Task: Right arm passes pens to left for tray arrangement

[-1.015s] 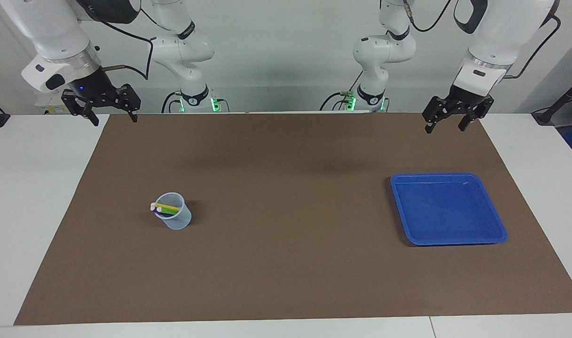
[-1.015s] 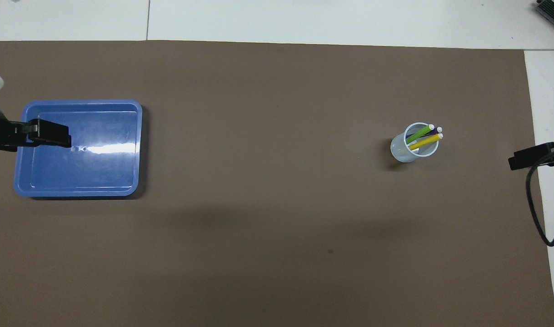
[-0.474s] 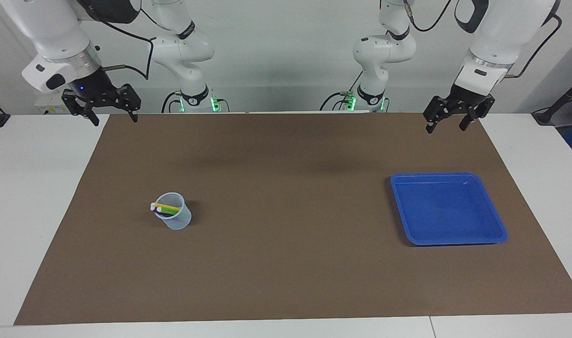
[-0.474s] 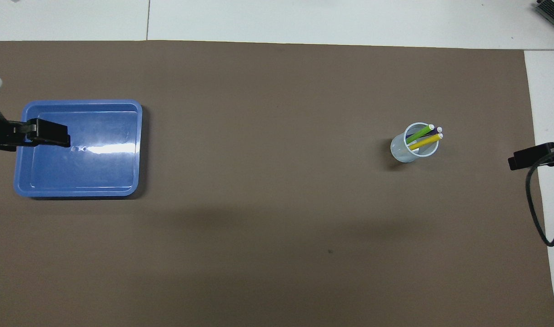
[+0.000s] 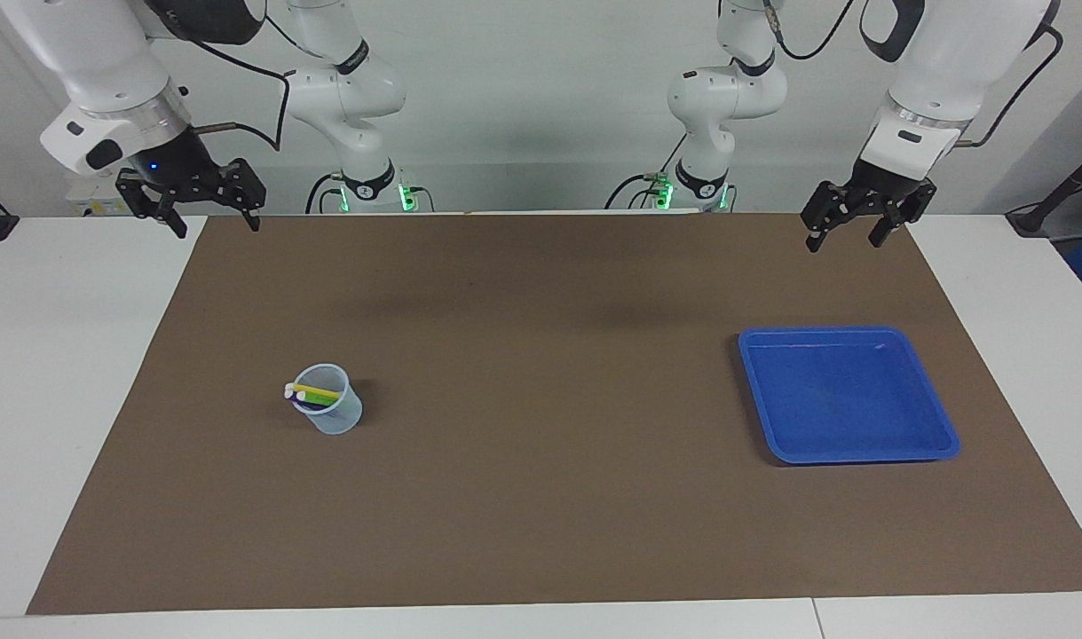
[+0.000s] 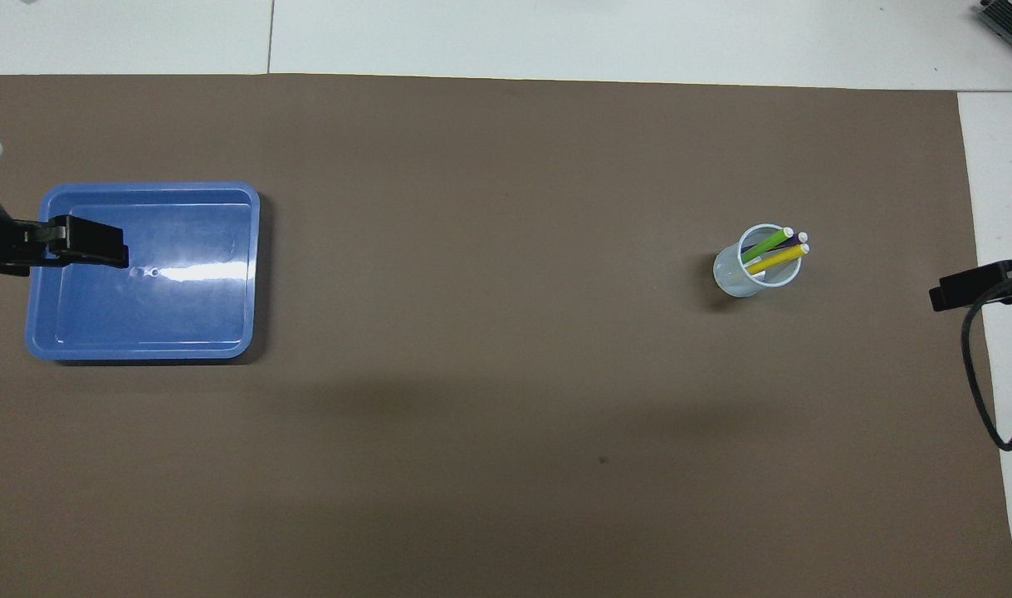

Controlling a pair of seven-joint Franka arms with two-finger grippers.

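Two grippers are hanging in the air at the robots' own edge of the brown mat [image 5: 541,497], and we are seeing both with fingers spread wide and nothing between them. We are finding the right gripper [image 5: 210,220], the one with the small blue light, poised over the mat's corner at the right arm's end, and the left gripper [image 5: 847,234] poised over the mat's near edge toward the left arm's end; both arms are waiting.

Moving outward from the robots, we are coming to the blue tray [image 5: 935,417], which is lying flat on the mat toward the left arm's end with nothing in it. In the overhead view one black finger of the left gripper is showing across the tray's [image 6: 255,274] rim, but the facing view is showing it raised well clear.

Toward the right arm's end, well apart from the tray, we are seeing a pale translucent cup [image 5: 338,417] standing upright. The three pens [image 5: 314,394] are leaning together inside it, yellow, green and purple, their pale ends poking over the rim [image 6: 778,250].
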